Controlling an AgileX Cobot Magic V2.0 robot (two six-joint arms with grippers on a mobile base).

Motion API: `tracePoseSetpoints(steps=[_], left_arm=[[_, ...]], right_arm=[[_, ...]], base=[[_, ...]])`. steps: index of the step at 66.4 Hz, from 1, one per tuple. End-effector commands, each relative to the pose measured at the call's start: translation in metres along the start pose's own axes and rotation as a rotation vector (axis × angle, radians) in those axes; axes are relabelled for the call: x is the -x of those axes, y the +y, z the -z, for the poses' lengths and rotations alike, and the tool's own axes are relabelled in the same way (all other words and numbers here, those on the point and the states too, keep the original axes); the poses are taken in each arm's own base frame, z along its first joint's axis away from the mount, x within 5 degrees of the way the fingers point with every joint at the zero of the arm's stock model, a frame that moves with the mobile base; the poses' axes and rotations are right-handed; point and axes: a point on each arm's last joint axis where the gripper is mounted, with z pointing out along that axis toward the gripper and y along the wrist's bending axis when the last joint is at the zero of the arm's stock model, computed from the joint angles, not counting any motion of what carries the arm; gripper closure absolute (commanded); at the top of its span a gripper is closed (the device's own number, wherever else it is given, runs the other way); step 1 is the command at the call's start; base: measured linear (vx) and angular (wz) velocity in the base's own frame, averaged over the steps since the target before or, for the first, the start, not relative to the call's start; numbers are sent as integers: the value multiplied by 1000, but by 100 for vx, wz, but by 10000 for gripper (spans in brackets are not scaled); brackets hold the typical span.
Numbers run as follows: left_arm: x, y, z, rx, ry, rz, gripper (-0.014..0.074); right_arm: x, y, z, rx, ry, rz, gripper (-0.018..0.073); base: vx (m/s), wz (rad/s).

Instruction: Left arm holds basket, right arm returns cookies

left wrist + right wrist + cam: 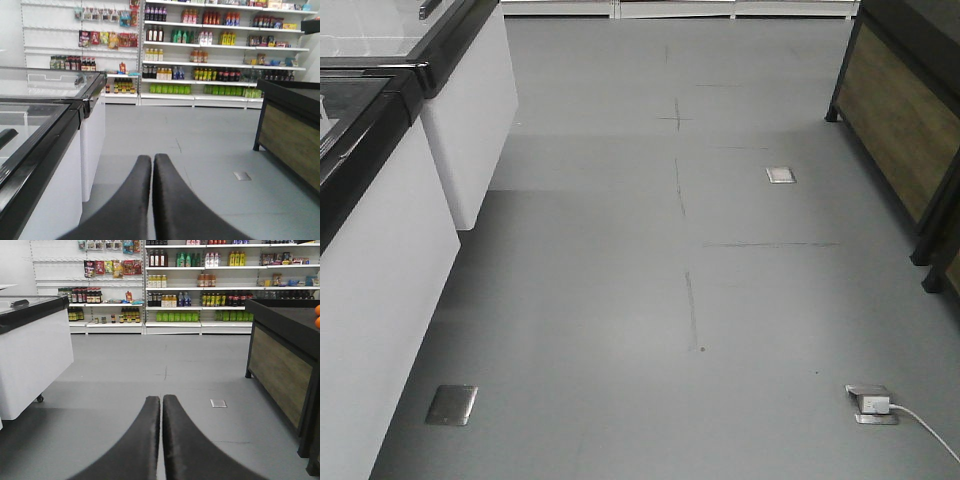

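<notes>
Gripping: left end effector [152, 159] and right end effector [161, 400] both pressed together, empty.
Basket, cookies: out of view; shelves [195, 330] far ahead.
Risk: advancing could clip freezer [92, 145] left of left end effector.

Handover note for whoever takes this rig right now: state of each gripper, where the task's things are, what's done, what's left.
Left gripper: shut, nothing between the fingers.
Right gripper: shut, also empty.
Basket and cookies: not in any view.
Surroundings: store aisle with bare grey floor, white chest freezers to the left, a wood-sided counter to the right, and stocked shelves at the far end.
Done: nothing that shows.
Left: apparently everything. Locate the basket, hold it with the left arm, and return the cookies with the right.
</notes>
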Motion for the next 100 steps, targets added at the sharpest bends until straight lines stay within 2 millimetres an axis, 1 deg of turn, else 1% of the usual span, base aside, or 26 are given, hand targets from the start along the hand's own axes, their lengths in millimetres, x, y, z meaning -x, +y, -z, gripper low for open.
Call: tracePoseSetpoints(steps=[1,6,10,17,23,35,44,47,54,61,69,77,83,90,92,98,100], left_arm=[[24,-2,-13,-6,7,17,604],[26,-2,-23,-2,78,17,604],[24,-2,-33,1,124,17,604],[20,-2,-42,3,171,17,604],[18,-2,-46,5,194,17,604],[17,-2,-46,5,196,19,602],[19,-2,-47,4,178,16,581],[19,-2,-47,3,173,15,563],[20,-2,-46,2,166,9,489],[20,-2,-46,2,164,9,373],[21,-2,-46,2,161,9,203],[21,-2,-47,2,153,16,88],[21,-2,-46,5,161,48,54],[19,-3,-46,10,201,206,54],[19,-3,-46,16,237,244,56],[29,-5,-51,39,358,303,65],[38,-5,-54,45,388,301,66]], right_arm=[[6,0,1,-1,-78,15,563],[6,0,1,-1,-78,15,563],[6,0,1,-1,-78,15,563],[6,0,1,-1,-78,15,563],[6,0,1,-1,-78,15,563],[6,0,1,-1,-78,15,563],[6,0,1,-1,-78,15,563],[6,0,1,-1,-78,15,563],[6,0,1,-1,-78,15,563],[6,0,1,-1,-78,15,563],[6,0,1,-1,-78,15,563],[6,0,1,-1,-78,15,563],[6,0,1,-1,-78,15,563],[6,0,1,-1,-78,15,563],[6,0,1,-1,-78,15,563],[6,0,1,-1,-78,15,563],[6,0,1,-1,-78,15,563]], base=[[0,0],[0,0],[0,0],[0,0],[0,0],[0,0],[0,0],[0,0],[0,0],[0,0],[0,0],[0,0],[0,0],[0,0],[0,0],[0,0],[0,0]])
